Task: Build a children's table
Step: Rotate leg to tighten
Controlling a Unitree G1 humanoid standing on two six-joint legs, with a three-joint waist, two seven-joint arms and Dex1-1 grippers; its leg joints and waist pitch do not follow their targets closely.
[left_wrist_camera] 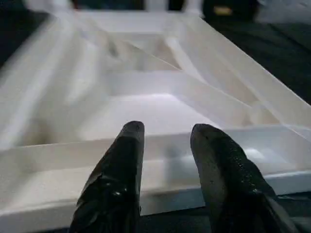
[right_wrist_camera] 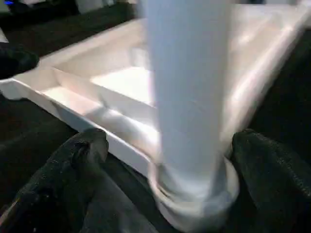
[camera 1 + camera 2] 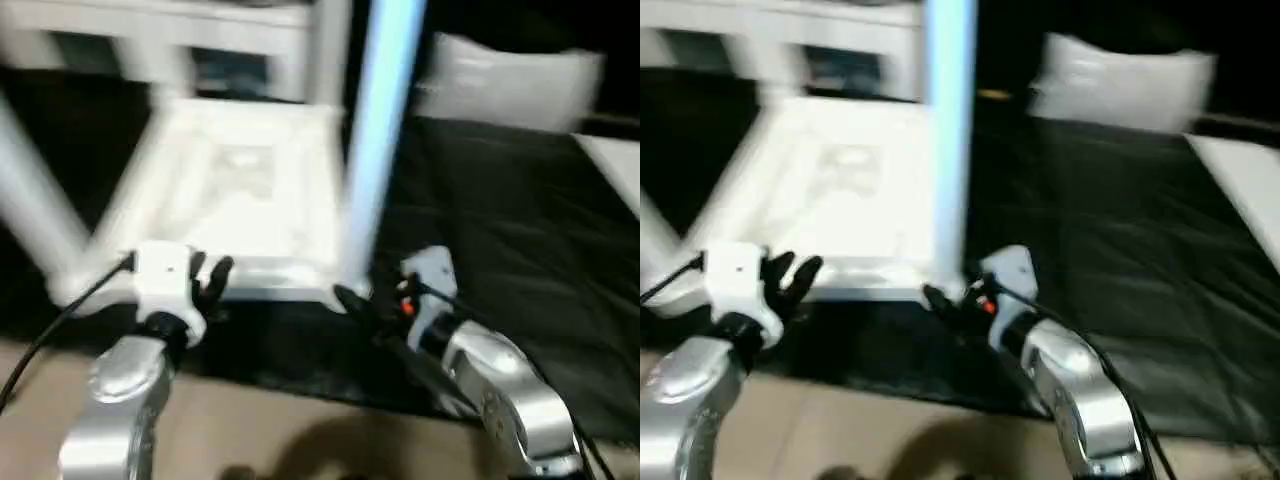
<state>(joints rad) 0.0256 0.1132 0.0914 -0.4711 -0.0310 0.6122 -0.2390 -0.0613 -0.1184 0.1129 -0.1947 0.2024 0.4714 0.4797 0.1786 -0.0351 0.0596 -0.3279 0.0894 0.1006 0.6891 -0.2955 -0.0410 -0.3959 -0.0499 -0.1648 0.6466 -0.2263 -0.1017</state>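
The children's table top lies upside down on a black cloth, ribbed underside up. One white leg stands upright in the near right corner socket. Another leg rises from the near left corner, leaning left. My left gripper is at the top's near rim beside that left corner; in the left wrist view its fingers stand apart with nothing between them. My right gripper is open, one finger on each side of the upright leg's base, apart from it.
A white cabinet stands behind the table top. A white cushion-like bundle sits at the back right, and a white panel at the right edge. The black cloth stretches right; tan floor lies nearest me.
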